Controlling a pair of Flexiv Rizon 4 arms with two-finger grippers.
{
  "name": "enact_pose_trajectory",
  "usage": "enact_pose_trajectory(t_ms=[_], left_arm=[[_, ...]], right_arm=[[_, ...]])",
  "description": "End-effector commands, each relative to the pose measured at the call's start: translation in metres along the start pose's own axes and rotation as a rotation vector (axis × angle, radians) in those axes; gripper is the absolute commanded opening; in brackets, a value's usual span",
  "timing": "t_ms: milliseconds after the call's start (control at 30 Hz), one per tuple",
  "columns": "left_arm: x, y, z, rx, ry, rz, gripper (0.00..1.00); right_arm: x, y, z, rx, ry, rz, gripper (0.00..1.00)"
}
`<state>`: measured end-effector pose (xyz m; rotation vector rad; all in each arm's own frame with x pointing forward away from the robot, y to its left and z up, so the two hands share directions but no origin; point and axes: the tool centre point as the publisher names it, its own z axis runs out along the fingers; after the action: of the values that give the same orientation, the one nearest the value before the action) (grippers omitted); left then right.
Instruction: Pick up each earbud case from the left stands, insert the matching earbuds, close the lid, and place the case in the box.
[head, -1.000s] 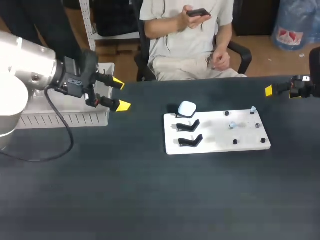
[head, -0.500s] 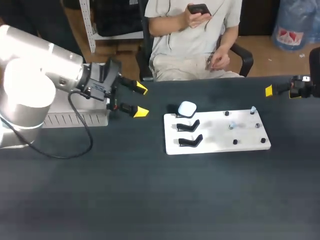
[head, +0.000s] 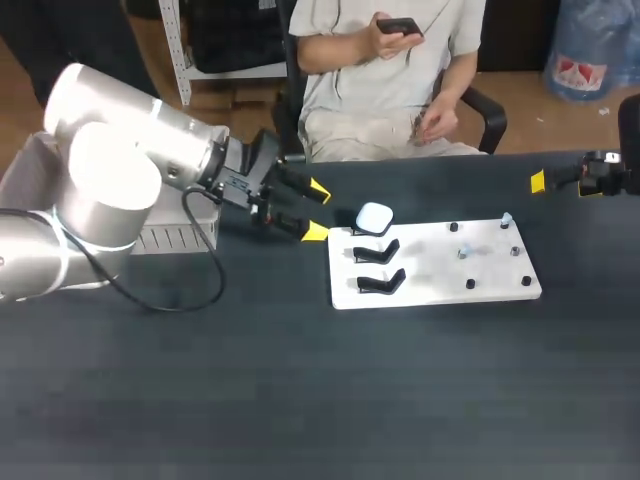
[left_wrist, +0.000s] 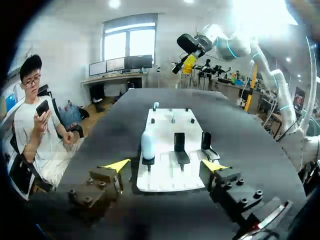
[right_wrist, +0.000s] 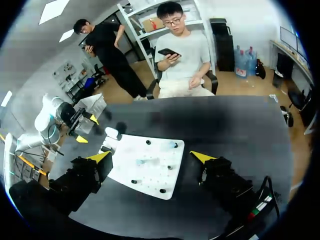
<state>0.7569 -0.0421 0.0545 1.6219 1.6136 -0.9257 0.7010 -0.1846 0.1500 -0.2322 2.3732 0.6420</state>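
A white earbud case (head: 374, 217) sits on the farthest of three black stands at the left end of a white board (head: 430, 290). The other two stands (head: 378, 250) (head: 382, 282) are bare. Small earbuds (head: 506, 218) (head: 463, 251) rest on pegs at the board's right end. My left gripper (head: 316, 211) hangs open just left of the case, apart from it. In the left wrist view the left gripper (left_wrist: 166, 165) faces the case (left_wrist: 148, 144), which stands ahead of it. My right gripper (head: 540, 181) is at the far right, away from the board, and the right gripper (right_wrist: 151, 157) is open and holds nothing.
A white box (head: 165, 240) stands at the table's left, partly hidden behind my left arm. A seated person is beyond the far edge, not touching the table. Dark tabletop stretches in front of the board.
My left arm has swung right, from over the box to just beside the case, and its fingers have drawn slightly closer together. The right arm has kept still.
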Motion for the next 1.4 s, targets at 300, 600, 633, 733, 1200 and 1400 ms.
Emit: enact_pose_trajectory(t_ms=[300, 600, 633, 733, 1200, 1400], left_arm=[[0.004, 0.019, 0.034, 0.089, -0.033, -0.001, 0.73], [-0.001, 0.016, 0.045, 0.099, -0.062, -0.006, 0.74], [-0.001, 0.016, 0.046, 0.099, -0.064, -0.005, 0.73], [-0.001, 0.017, 0.05, 0.089, -0.071, -0.005, 0.64], [-0.004, 0.019, 0.061, 0.089, -0.084, -0.005, 0.47], [-0.004, 0.02, 0.067, 0.095, -0.083, -0.003, 0.47]], right_arm=[[0.0, -0.001, 0.0, -0.002, 0.0, -0.001, 1.0], [0.0, -0.001, 0.0, -0.002, 0.0, -0.001, 1.0], [0.0, -0.001, 0.0, -0.002, 0.0, -0.001, 1.0], [0.0, -0.001, 0.0, -0.002, 0.0, -0.001, 1.0], [0.0, -0.001, 0.0, -0.002, 0.0, -0.001, 1.0], [0.0, -0.001, 0.0, -0.002, 0.0, -0.001, 1.0]])
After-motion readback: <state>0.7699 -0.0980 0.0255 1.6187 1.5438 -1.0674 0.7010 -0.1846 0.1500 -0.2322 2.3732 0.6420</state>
